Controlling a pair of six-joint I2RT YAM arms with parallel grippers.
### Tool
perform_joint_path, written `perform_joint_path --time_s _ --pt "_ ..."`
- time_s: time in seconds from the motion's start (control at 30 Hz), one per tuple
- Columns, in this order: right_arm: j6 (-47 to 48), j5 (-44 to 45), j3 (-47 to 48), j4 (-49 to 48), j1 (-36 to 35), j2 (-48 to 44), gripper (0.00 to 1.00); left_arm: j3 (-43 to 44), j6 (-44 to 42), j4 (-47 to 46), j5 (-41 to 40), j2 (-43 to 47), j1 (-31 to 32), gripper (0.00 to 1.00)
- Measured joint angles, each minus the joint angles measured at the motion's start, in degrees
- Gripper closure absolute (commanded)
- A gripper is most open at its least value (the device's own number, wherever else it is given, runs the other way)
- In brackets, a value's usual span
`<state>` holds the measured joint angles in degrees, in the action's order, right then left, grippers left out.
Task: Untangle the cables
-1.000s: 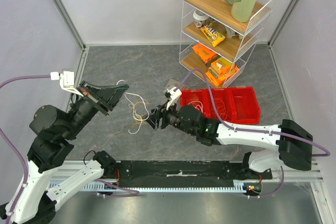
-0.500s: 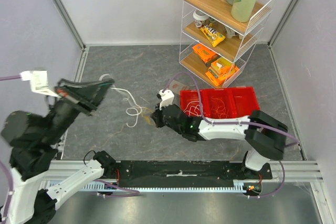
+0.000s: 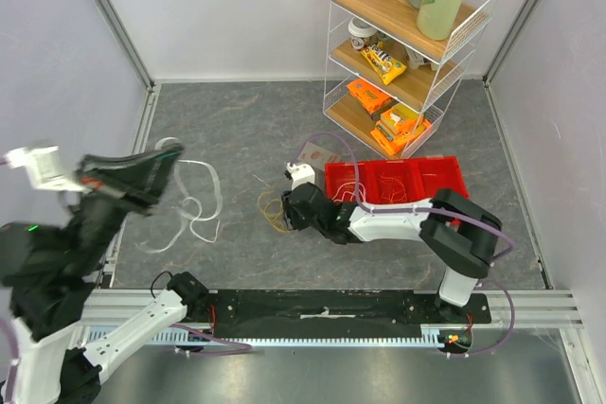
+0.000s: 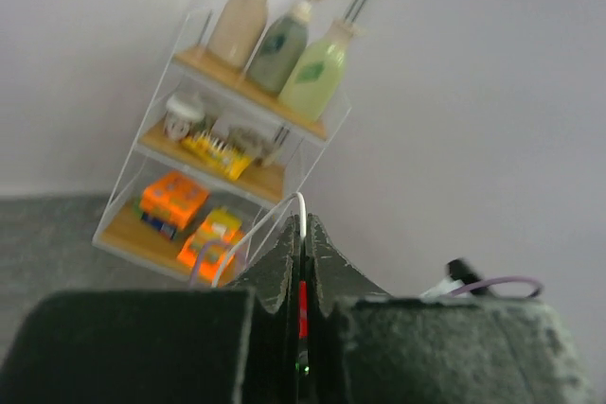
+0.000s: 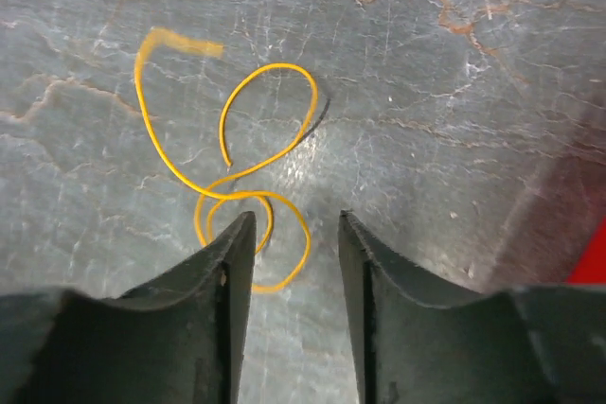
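My left gripper (image 3: 161, 163) is raised high at the left and shut on a white cable (image 3: 196, 203), which hangs from it in loose loops down to the mat. In the left wrist view the white cable (image 4: 268, 231) bends out of the closed fingertips of the left gripper (image 4: 302, 226), and a red strip shows deeper between the jaws. A yellow cable (image 5: 237, 169) lies alone in curls on the grey mat. My right gripper (image 5: 295, 219) hovers low over its near loop, jaws open and holding nothing. From above, the right gripper (image 3: 284, 213) sits beside the yellow cable (image 3: 271, 208).
A red bin (image 3: 398, 166) with thin cables inside stands right of the right gripper. A white wire shelf rack (image 3: 407, 54) with bottles and snack packs fills the back right. Purple hoses run along both arms.
My left arm rose and pulled left, drawing the white cable away from the yellow one. The right gripper shifted lower, closed, then opened; the yellow cable lies free on the mat.
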<state>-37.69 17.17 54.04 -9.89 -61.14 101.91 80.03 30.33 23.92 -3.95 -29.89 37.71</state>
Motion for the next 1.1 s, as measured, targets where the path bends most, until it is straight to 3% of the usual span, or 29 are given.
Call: perform_joint_path --time_s 0.2,0.4,0.47,0.6,0.8,0.93,1.1 --pt "2.1 0.0 -1.4 9.4 -0.1 -14.4 0.17 -11.8 0.3 3.1 -0.1 -1.8 0.0 0.98" --pt "5.4 1.7 -5.4 18.3 -0.1 -37.5 0.08 -17.5 1.3 4.1 0.7 -0.4 0.0 0.98" --pt "6.6 -0.3 -6.3 19.8 -0.1 -43.1 0.02 -18.6 1.5 4.1 2.6 -0.4 0.0 0.98" --pt "8.4 -10.1 -8.2 17.7 -0.1 -52.5 0.02 -21.1 1.5 4.3 9.5 -2.8 0.0 0.98" --pt "8.8 -19.5 -8.1 11.0 -0.1 -51.8 0.02 -26.4 1.5 1.9 28.5 -10.1 0.0 0.98" --pt "8.3 -23.3 -8.4 8.3 -0.1 -49.5 0.02 -32.5 2.5 -2.2 37.6 -10.3 0.0 0.98" --pt "6.1 -28.6 -9.6 0.9 -0.1 -48.6 0.02 -35.8 5.1 -8.5 43.6 -8.4 0.3 0.98"
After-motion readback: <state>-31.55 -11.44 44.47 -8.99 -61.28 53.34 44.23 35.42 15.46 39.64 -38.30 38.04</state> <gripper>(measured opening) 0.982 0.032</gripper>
